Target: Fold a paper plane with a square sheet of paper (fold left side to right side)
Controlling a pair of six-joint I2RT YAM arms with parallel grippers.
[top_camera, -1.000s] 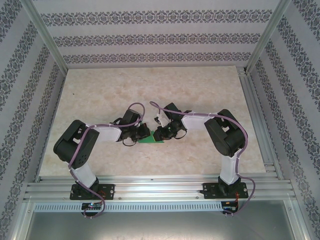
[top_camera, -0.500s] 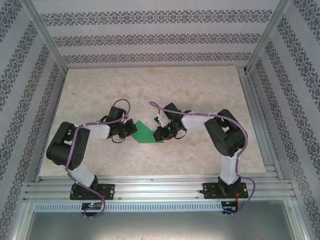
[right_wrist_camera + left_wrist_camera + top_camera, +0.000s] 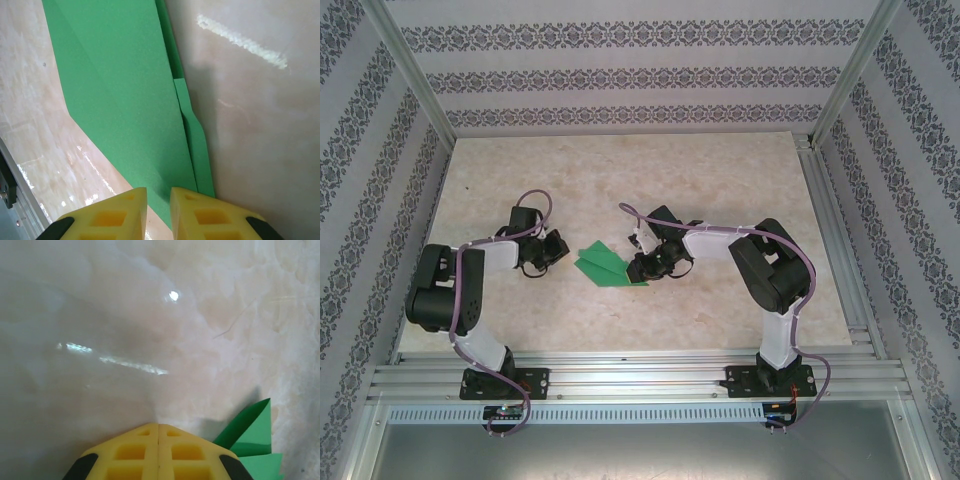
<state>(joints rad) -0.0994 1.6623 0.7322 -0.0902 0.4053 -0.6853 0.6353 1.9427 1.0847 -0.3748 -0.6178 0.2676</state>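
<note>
Part open at folded green paper [image 3: 603,264]; right gripper [image 3: 642,270].

Both arms [image 3: 470,290] are showing black joints and white links, with purple cables [image 3: 525,200] looping along them. Yellow fingers [image 3: 120,215], moulded in square cells, are ending in black corners behind the jaws.

The square sheet of paper [image 3: 603,265] is bright green and already folded into a smaller creased shape with layered flaps. It lies flat on the pale desk [image 3: 720,180], near the front middle, with one pointed corner showing [image 3: 255,427].
</note>
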